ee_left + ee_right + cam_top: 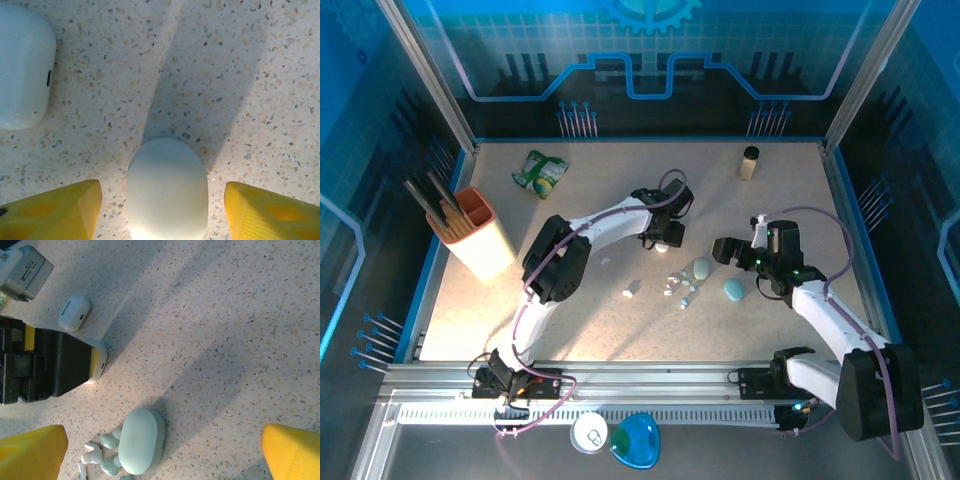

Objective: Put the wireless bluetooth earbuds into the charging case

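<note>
A white pebble-shaped case lies on the speckled table between the yellow fingers of my left gripper, which is open and straddles it without touching. A second white case lies apart, up to its left. The earbuds, several tiny white and pale teal bits, lie loose against the left side of a closed teal case. My right gripper hovers open above that teal case. From above, the left gripper and right gripper flank the teal case and earbuds.
Another teal case sits just right of the first. A small white object lies left of the earbuds. An orange knife block stands at the left, a green packet and a small bottle at the back.
</note>
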Robot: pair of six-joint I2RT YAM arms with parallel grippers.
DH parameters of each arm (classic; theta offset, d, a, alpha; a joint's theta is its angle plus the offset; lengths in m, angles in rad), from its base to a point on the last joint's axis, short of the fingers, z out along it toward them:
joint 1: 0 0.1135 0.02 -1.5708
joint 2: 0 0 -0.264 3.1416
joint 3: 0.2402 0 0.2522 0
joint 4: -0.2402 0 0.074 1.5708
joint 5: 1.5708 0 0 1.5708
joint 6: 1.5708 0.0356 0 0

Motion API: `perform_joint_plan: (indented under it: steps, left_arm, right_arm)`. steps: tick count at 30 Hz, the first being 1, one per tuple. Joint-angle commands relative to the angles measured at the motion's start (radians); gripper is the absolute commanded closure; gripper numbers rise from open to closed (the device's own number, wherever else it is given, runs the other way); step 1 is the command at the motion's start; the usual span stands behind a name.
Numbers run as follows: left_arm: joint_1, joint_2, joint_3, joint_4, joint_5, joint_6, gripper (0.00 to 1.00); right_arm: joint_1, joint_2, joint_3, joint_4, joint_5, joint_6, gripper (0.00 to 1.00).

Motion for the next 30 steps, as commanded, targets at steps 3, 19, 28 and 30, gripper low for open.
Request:
perform_joint_plan:
  steps: [3,19,28,30]
  left_arm:
    - [0.014,0.051,0.058,-0.036,0.046,-0.025,0.38]
    - [0.025,0.094,0.09,-0.025,0.078,-0.036,0.6]
    - [0.037,0.006,-0.009,0.068,0.124,-0.079,0.64]
    - [0.043,-0.056,-0.07,0.122,0.136,-0.105,0.63]
  right_arm:
    - [-0.025,0.015,-0.013,0.027,-0.039,-0.007,0.0]
    - [-0.033,0.044,-0.01,0.046,-0.082,-0.004,0.0]
    - [-0.028,0.038,0.006,0.05,-0.124,0.009,0.0]
    - [-0.015,0.034,0.01,0.063,-0.135,0.008,0.0]
